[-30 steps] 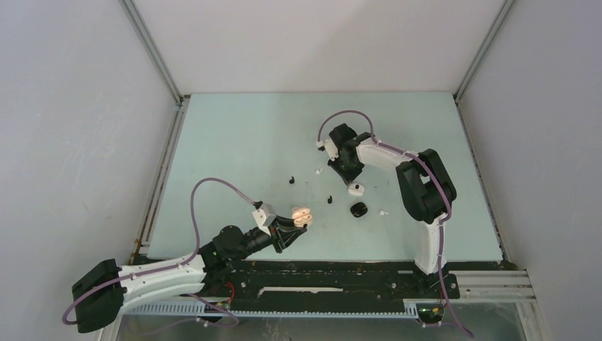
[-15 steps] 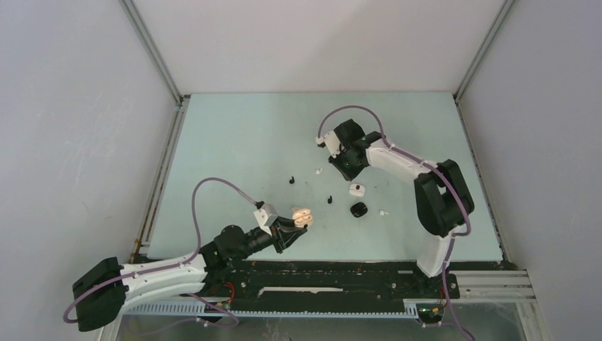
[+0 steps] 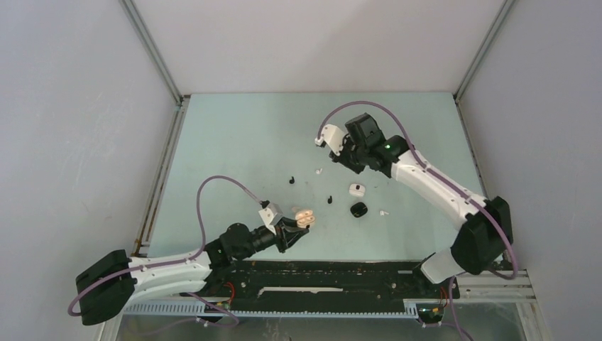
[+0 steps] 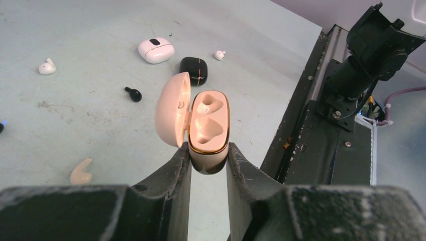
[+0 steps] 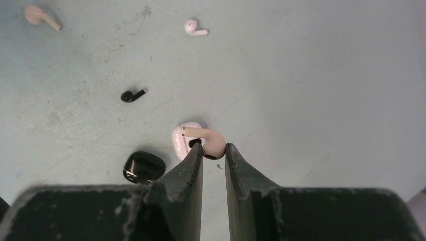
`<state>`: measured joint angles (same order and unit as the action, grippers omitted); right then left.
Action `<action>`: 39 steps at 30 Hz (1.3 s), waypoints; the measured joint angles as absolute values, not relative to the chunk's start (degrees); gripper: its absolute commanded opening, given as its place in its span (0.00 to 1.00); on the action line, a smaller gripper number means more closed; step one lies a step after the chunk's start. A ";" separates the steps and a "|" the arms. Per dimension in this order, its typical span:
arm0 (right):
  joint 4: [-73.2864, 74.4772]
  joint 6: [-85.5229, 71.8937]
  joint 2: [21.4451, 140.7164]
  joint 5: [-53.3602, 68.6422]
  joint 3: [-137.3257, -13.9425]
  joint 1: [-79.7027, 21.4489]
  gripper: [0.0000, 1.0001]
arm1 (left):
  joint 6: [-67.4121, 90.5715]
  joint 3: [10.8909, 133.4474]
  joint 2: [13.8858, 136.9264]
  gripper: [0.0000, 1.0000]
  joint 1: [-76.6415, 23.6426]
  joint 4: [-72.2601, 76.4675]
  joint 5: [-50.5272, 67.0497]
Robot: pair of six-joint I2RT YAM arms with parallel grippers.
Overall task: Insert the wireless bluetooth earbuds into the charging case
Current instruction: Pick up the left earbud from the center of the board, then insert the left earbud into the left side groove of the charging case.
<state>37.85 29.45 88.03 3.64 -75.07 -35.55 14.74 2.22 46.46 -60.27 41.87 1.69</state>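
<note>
My left gripper [image 4: 208,156] is shut on the base of an open cream charging case [image 4: 208,125] with its lid swung left and both sockets empty; in the top view the case [image 3: 304,218] is near the front edge. My right gripper [image 5: 214,150] is shut on a cream earbud [image 5: 213,144], held above the table over a shut white case [image 5: 180,141]. In the top view the right gripper [image 3: 336,158] is at mid-table. Loose buds lie on the table: a cream one [image 4: 81,171], a black one [image 3: 329,199], a white one [image 3: 318,171].
A shut white case [image 3: 356,189] and a shut black case [image 3: 358,209] lie mid-table, with a white bud [image 3: 383,212] to their right and a black bud [image 3: 292,180] to the left. The black base rail [image 3: 334,273] runs along the near edge. Walls enclose the table.
My right gripper has risen almost straight up above the white case, the arm stretching out. My left gripper with the open case has barely shifted.
</note>
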 measured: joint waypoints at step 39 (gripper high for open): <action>-7.53 85.67 43.92 -6.33 -36.07 -68.53 0.00 | 14.17 17.02 48.64 0.00 -60.27 38.41 7.22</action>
<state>-7.53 85.67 43.92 -6.33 -36.07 -68.53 14.17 17.02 48.64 -60.27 38.41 7.22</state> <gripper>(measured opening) 0.211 0.297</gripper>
